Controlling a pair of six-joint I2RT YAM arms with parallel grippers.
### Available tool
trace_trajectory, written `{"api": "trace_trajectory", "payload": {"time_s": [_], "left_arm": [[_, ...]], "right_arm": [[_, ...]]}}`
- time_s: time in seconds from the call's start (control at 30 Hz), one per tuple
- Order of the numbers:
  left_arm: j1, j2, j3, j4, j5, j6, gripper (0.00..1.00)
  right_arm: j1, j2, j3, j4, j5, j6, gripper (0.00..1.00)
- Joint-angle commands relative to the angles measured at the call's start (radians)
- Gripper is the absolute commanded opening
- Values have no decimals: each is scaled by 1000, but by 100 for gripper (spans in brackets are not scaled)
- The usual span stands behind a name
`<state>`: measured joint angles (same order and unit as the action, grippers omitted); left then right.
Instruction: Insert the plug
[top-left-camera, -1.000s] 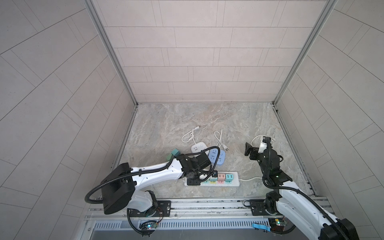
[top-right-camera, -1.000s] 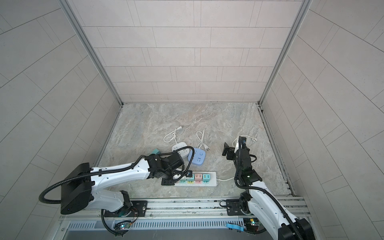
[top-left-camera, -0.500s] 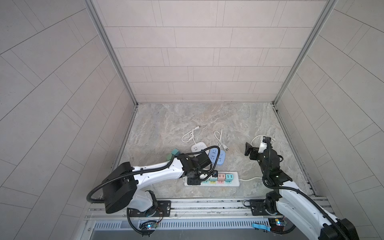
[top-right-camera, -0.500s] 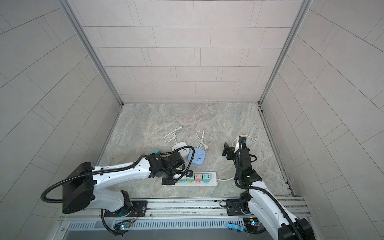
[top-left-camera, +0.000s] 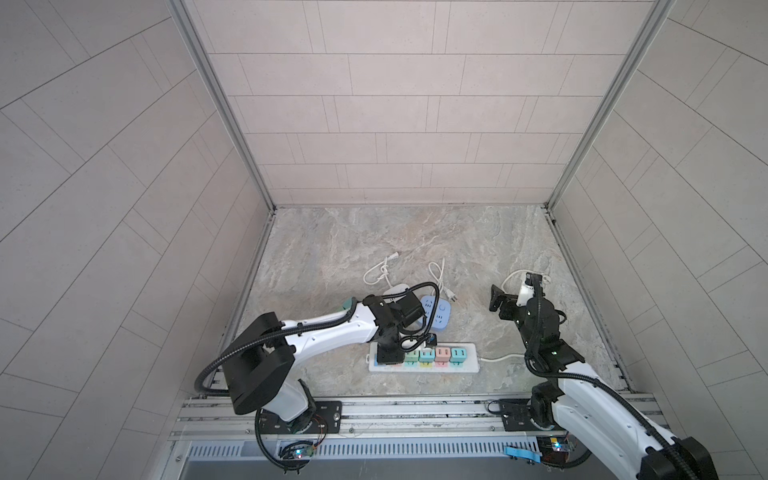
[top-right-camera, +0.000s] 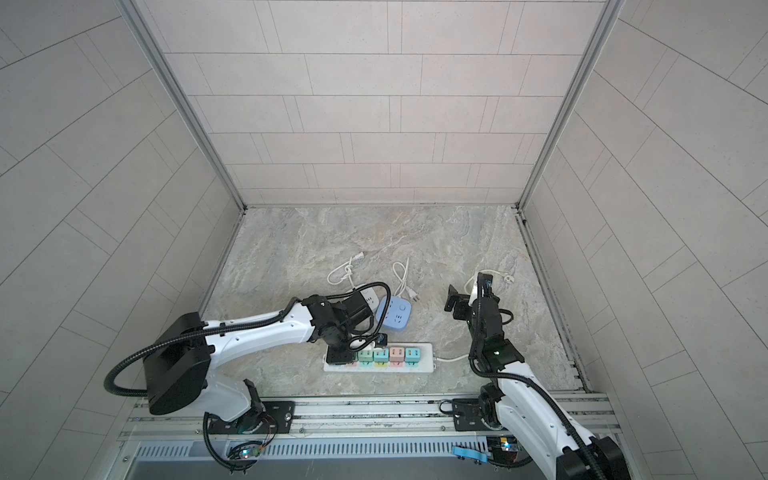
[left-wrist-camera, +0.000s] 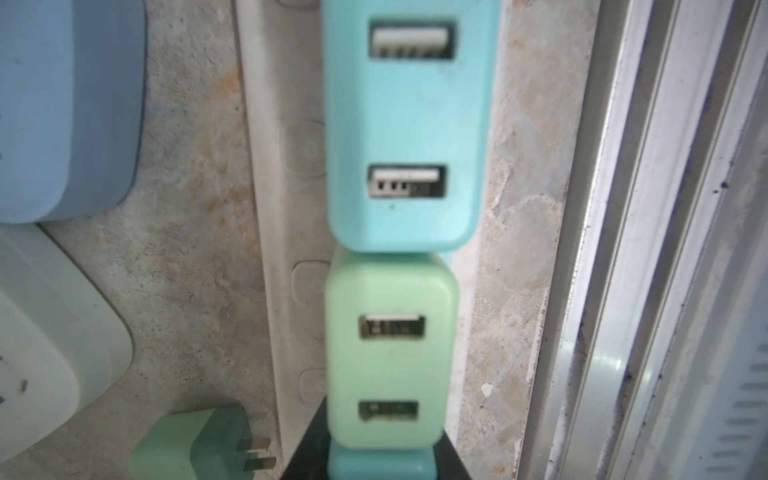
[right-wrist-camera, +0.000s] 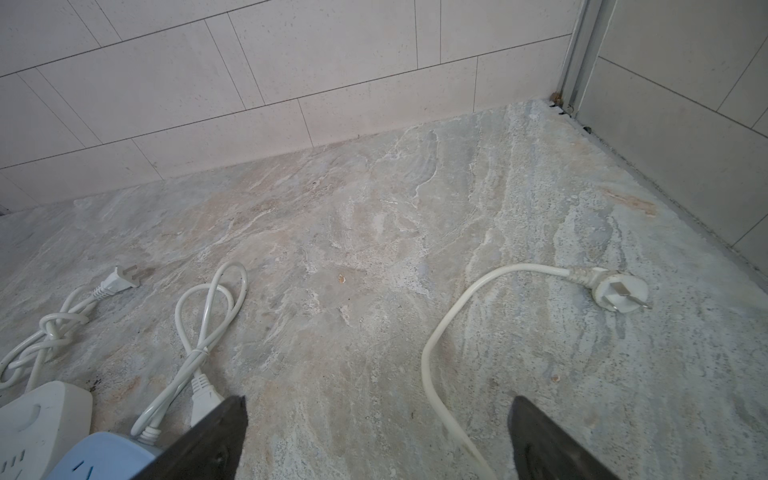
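Left arm stretched low toward lower centre of frame, hand (top-left-camera: 390, 358) pointing down, clamped on teal plug (left-wrist-camera: 382, 465). Right arm bent upright at lower right, hand (top-left-camera: 511, 293) raised, jaws wide apart.

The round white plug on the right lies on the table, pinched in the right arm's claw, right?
No. The round white plug does lie on the table, but nothing grips it: the right wrist view shows the right gripper open and empty, apart from it.
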<state>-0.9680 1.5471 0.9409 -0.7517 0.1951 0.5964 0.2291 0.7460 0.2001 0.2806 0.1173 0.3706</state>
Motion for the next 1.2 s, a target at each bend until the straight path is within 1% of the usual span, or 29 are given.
{"api": "trace_trajectory", "payload": {"time_s": [0.0, 0.03, 0.1, 0.13, 0.17, 0.2, 0.23, 0.27, 0.3, 0.37, 0.47, 0.57, 0.6, 0.63, 0.67, 0.77, 0.87, 0.9, 0.93, 1.0, 1.07, 1.13, 1.17], "left_arm": [[6, 107, -74, 49, -23, 34, 2], [6, 98, -76, 57, -29, 34, 9], [6, 57, -88, 87, -46, 30, 26], [7, 34, -97, 100, -53, 29, 29], [7, 5, -107, 117, -60, 30, 35], [6, -27, -121, 141, -71, 26, 49], [6, -54, -132, 160, -79, 24, 54], [6, -85, -145, 179, -85, 19, 55], [6, -115, -155, 198, -101, 6, 58], [5, -155, -157, 230, -171, -49, 64], [0, -204, -136, 241, -268, -128, 69], [-5, -269, -135, 265, -257, -167, 77], [-6, -297, -141, 279, -234, -174, 83], [-6, -328, -150, 292, -210, -176, 98], [-7, -367, -163, 313, -188, -184, 100], [-8, -499, -222, 408, -161, -235, 100], [-6, -652, -338, 592, -182, -340, 100], [-7, -706, -383, 678, -210, -398, 100], [-6, -749, -416, 727, -254, -478, 100], [-1, -876, -466, 770, -419, -689, 100], [10, -965, -487, 733, -517, -827, 100], [20, -1035, -493, 645, -605, -954, 100], [29, -1065, -492, 592, -631, -1005, 100]], "right_arm": [[5, -10, 20, 6, 11, 1, 100], [4, -11, 20, 6, 10, 1, 100], [4, -11, 21, 5, 9, -1, 100], [5, -13, 21, 6, 9, -1, 100], [5, -13, 20, 5, 9, -1, 100], [6, -13, 21, 5, 10, -1, 100], [6, -12, 19, 5, 9, -1, 100], [6, -13, 20, 5, 9, -2, 100], [6, -12, 20, 5, 8, -2, 100], [7, -13, 20, 6, 10, -2, 100], [8, -13, 19, 6, 10, -3, 100], [8, -13, 21, 6, 10, -3, 100], [8, -13, 20, 6, 10, -4, 100], [9, -14, 20, 6, 10, -4, 100], [9, -14, 20, 6, 10, -3, 100], [9, -12, 21, 7, 11, -4, 100], [9, -11, 21, 6, 11, -4, 100], [10, -11, 19, 7, 12, -4, 100], [10, -11, 21, 8, 11, -4, 100], [11, -11, 20, 6, 13, -4, 100], [10, -11, 20, 7, 12, -3, 100], [12, -9, 20, 8, 13, -5, 100], [12, -10, 21, 8, 13, -5, 100]]}}
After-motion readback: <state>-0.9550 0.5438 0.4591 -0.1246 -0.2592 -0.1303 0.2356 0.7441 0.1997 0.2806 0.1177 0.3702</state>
